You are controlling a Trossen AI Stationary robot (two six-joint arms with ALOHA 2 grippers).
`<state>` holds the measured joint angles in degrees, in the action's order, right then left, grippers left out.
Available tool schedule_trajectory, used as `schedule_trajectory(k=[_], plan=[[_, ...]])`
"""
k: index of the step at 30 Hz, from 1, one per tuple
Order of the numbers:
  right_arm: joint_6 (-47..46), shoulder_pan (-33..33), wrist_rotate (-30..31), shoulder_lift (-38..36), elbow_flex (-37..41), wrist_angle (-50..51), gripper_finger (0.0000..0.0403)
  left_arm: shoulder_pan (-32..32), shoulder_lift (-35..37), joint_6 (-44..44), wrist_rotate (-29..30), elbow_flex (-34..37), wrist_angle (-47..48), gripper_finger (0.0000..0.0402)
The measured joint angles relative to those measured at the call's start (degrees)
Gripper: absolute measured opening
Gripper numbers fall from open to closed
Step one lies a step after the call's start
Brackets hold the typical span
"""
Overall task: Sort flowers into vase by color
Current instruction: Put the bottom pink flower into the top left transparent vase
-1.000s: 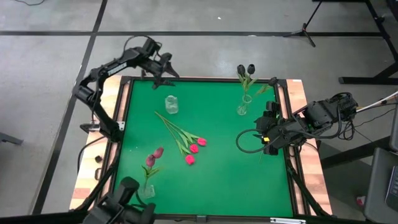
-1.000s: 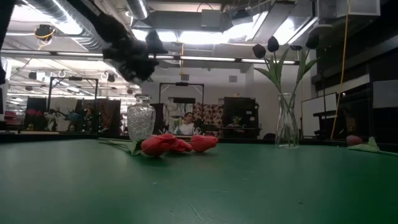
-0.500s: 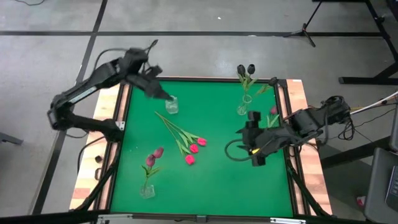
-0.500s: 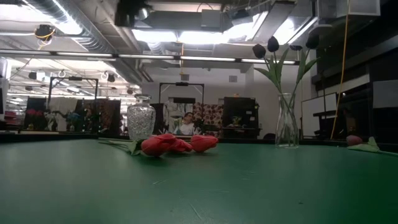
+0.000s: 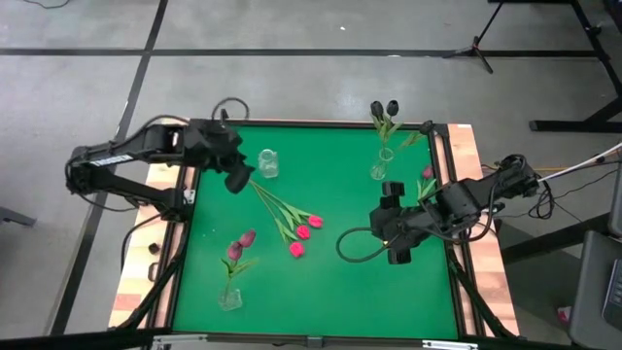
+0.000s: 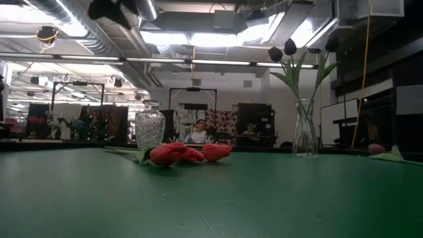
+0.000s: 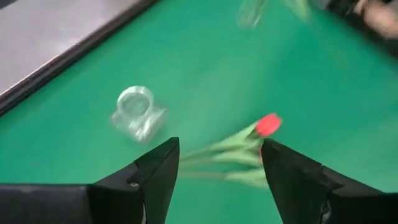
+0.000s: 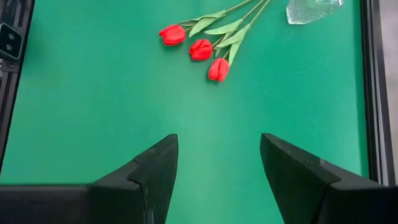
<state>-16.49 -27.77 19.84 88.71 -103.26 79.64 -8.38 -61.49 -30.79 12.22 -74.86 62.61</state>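
Three bright pink-red tulips (image 5: 302,231) lie flat mid-table, their stems running toward a small squat glass vase (image 5: 267,163). The tulips also show in the right wrist view (image 8: 201,48) and the low view (image 6: 188,153). My left gripper (image 5: 236,177) hovers open beside that vase (image 7: 138,112), above the stem ends. My right gripper (image 5: 382,224) is open to the right of the tulip heads. A tall vase (image 5: 381,161) holds near-black tulips (image 6: 284,49). A vase (image 5: 230,297) near the near-left corner holds maroon-pink tulips (image 5: 241,243).
One pink tulip (image 5: 426,175) lies by the table's right edge, and its head also shows in the low view (image 6: 375,149). A cable loop (image 5: 355,243) hangs below my right arm. Bare green mat (image 5: 350,292) spreads across the near half of the table.
My left gripper has swung in from the table's far edge toward the near side and now hangs beside the small vase. My right gripper has moved from the right edge toward the table's middle, closer to the lying tulips. The flowers and vases have stayed put.
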Motion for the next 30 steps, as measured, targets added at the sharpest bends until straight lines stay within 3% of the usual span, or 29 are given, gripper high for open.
schedule_trajectory(k=[8,19,30], plan=[[-0.2,0.0,-0.4,0.0,0.0,0.0,0.0227,-0.1,0.1,1.8,-2.0,13.0,2.4,0.0225],[0.2,0.0,0.1,0.0,0.0,0.0,0.0227,-0.1,-0.9,6.6,-3.8,31.0,-15.9,0.0225],[0.3,0.0,0.2,0.0,0.0,-0.1,0.0227,-0.1,-11.1,13.3,-5.1,35.0,-33.2,0.0225]])
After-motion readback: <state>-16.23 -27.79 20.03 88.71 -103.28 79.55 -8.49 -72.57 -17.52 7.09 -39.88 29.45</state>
